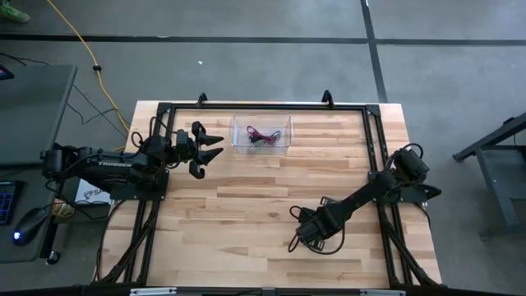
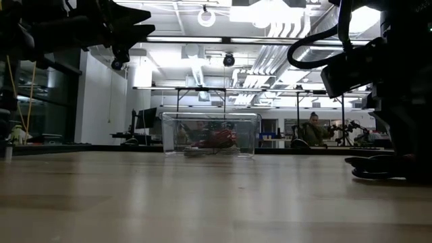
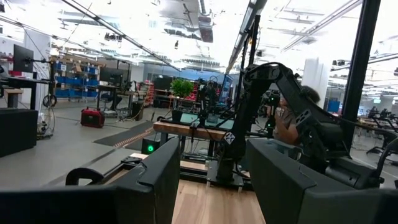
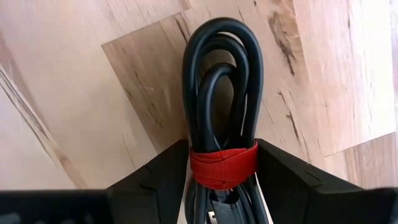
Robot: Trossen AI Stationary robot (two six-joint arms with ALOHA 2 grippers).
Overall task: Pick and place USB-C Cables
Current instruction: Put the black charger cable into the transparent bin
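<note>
Black coiled USB-C cable with red strap (image 4: 222, 134) pinched low on the pale wooden bench (image 1: 246, 222) by the right gripper (image 1: 306, 238).
Wide bare planks between the two arms and toward the near edge; black metal frame (image 1: 374, 148) along the far and side edges. Right gripper down at bench level near the front right, fingers (image 4: 155, 180) clamped on the bundle at its red strap, loop lying on the wood ahead of them. Clear plastic rectangular bin (image 1: 261, 134) by the far edge, well apart from that gripper, with a pink-magenta cable (image 1: 260, 131) and a darker one (image 1: 265, 142) inside. Left gripper (image 1: 209, 148) raised above the bench just left of the bin, fingers (image 3: 149, 186) partly open, holding nothing.
</note>
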